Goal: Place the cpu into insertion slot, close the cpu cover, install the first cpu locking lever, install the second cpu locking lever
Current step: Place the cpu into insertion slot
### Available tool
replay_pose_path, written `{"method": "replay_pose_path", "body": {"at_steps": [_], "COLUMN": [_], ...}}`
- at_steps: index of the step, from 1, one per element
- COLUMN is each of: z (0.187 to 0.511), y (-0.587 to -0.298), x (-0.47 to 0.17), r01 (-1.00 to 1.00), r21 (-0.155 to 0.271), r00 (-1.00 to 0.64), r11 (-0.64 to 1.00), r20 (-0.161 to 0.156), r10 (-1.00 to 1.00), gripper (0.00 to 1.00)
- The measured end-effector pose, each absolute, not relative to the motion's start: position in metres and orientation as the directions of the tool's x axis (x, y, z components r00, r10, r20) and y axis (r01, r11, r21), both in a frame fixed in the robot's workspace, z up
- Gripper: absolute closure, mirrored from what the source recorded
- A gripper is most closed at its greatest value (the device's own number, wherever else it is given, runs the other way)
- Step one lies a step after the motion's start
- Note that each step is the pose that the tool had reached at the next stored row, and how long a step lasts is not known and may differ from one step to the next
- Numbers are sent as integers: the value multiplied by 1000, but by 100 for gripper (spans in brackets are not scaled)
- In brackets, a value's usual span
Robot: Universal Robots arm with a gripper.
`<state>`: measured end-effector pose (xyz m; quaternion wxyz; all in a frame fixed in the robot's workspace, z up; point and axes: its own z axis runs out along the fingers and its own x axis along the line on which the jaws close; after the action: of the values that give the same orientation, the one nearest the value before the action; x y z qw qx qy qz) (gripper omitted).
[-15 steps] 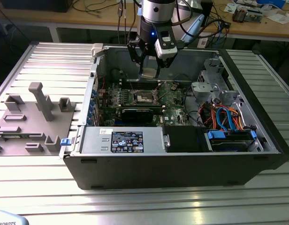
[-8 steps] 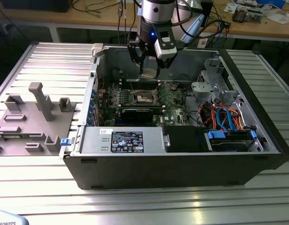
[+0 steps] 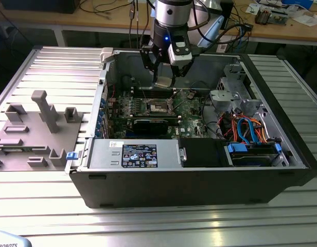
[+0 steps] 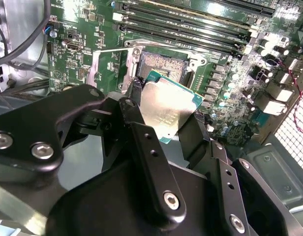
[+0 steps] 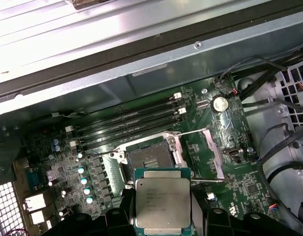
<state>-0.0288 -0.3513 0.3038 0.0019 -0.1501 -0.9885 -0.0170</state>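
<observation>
Step one is in hand: the cpu is held pinched by the gripper, clear above the open insertion slot. Square alignment is judged necessary for seating.
</observation>
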Motion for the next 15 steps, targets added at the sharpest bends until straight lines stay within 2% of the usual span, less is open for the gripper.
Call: {"method": "replay_pose_path", "body": {"at_steps": [15], "z": [303], "y": [-351], "x": [-29], "r01": [320], "r21": [21], "r00": [-947], "r11": [947], "r20": [5], "r10": [320], "gripper": [45]}}
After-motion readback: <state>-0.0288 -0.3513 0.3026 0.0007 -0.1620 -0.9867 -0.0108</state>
